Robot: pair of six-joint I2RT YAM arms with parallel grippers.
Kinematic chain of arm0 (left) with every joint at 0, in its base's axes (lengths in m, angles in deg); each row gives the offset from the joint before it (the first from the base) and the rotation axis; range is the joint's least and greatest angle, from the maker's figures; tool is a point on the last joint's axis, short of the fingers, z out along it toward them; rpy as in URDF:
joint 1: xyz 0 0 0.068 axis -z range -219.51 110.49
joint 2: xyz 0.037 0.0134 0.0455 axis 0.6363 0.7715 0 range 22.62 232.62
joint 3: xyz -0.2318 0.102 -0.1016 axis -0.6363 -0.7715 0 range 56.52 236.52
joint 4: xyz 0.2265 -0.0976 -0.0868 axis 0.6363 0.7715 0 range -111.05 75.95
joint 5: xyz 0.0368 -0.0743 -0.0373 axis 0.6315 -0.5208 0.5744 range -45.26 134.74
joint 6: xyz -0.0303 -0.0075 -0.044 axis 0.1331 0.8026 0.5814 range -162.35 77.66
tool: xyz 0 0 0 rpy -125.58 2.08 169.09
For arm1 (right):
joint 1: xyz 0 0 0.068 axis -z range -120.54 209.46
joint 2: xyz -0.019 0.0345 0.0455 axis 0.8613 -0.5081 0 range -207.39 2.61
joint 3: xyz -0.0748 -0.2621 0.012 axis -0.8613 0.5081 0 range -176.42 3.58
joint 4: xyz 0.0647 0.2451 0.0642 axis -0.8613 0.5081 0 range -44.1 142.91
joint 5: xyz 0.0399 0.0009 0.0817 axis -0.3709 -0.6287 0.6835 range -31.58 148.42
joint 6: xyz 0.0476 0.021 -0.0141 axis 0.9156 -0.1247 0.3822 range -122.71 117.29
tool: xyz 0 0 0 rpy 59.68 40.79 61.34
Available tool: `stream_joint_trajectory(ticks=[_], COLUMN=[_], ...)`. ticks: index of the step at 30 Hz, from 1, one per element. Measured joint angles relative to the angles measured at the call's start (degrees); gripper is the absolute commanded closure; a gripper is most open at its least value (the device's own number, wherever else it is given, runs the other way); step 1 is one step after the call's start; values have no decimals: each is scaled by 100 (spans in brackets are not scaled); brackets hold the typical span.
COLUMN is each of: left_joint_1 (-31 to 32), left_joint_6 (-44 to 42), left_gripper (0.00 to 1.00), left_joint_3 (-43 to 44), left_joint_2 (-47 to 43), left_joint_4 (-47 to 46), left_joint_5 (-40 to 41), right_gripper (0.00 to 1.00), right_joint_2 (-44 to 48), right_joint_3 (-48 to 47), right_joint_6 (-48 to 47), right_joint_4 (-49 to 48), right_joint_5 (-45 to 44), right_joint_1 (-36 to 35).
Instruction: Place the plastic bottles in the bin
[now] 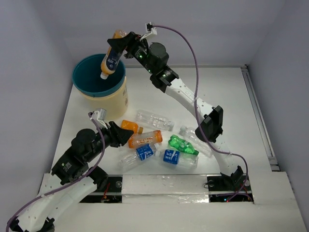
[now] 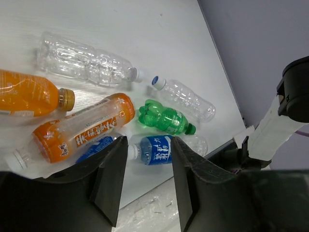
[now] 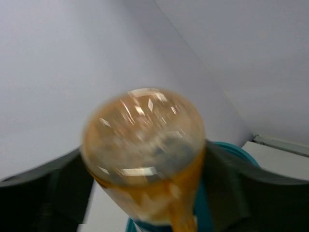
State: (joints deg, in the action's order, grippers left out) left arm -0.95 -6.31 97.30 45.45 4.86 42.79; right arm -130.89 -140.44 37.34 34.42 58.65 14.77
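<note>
Hanging cap-down, tilted, over bin: orange bottle, clamped at its upper end in your right tool. Bin stands at far left of table. Rest of bottles lie in cluster at near middle: labelled orange bottle, green bottle, blue-label bottle, clear bottle. Your left tool hovers above cluster, fingers apart, gripping nothing.

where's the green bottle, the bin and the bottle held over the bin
green bottle point(image 2: 164, 118), left wrist view, middle of its body
bin point(image 1: 113, 99), top external view, cream outer wall
held orange bottle point(image 1: 112, 60), top external view, its label
</note>
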Motion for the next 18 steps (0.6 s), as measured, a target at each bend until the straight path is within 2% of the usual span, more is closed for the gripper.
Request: stream_joint_trajectory(ticks=[2,7,11,13,14,15,16,18], left_joint_1=[0,0,0,0,0,0,0,0], left_joint_6=[31,33,-76,-173,-225,-284,-337,-483], left_gripper=[60,55,54,54,54,54,54,54], left_joint_3=[0,2,59,114,151,184,223,332], left_joint_2=[33,310,743,1058,1235,1416,1578,1895], left_joint_4=[50,120,138,131,125,114,116,136], left_joint_5=[-20,-48,-125,-221,-271,-328,-369,-420], right_gripper=[0,0,2,21,35,69,81,95], right_joint_2=[4,105,621,1097,1292,1714,2133,3056], right_joint_3=[0,116,695,1200,1403,1982,2479,3609], right_joint_6=[-153,-483,-780,-1032,-1086,-1270,-1405,-1620], right_joint_4=[-42,-11,140,199,262,184,243,267], right_joint_5=[-20,-26,-26,-26,-28,-44,-61,-155], right_joint_1=[-46,-118,-120,-122,-122,-120,-118,-116])
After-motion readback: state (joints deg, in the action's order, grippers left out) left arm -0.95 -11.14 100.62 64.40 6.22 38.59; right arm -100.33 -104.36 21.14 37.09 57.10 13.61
